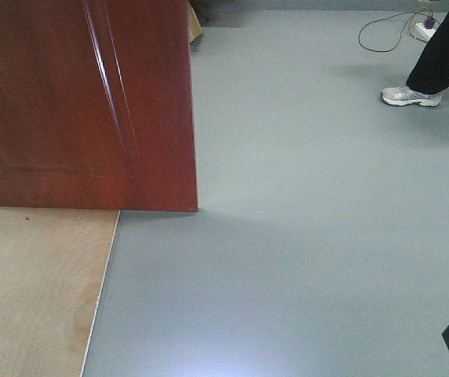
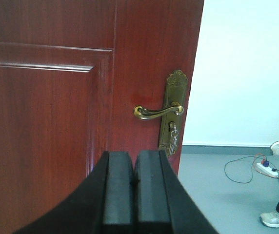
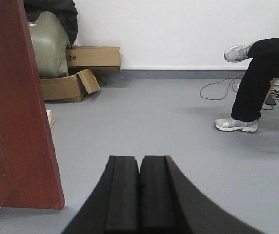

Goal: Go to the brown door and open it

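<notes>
The brown door (image 2: 51, 107), glossy reddish wood with recessed panels, fills most of the left wrist view. Its curved brass lever handle (image 2: 156, 112) sits on a brass lock plate (image 2: 175, 97), with small keys (image 2: 172, 141) hanging below. My left gripper (image 2: 133, 156) is shut and holds nothing, pointing at the door below and left of the handle, apart from it. The door's lower part (image 1: 83, 102) shows in the front view and its edge (image 3: 17, 122) at the left of the right wrist view. My right gripper (image 3: 140, 160) is shut, over grey floor beside the door edge.
A plywood board (image 1: 32, 290) lies on the floor under the door. Cardboard boxes (image 3: 73, 78) and a green bag (image 3: 51, 44) stand against the far wall. A seated person's leg and shoe (image 3: 237, 124) are at right, with cables and a power strip (image 2: 266, 168) on the floor.
</notes>
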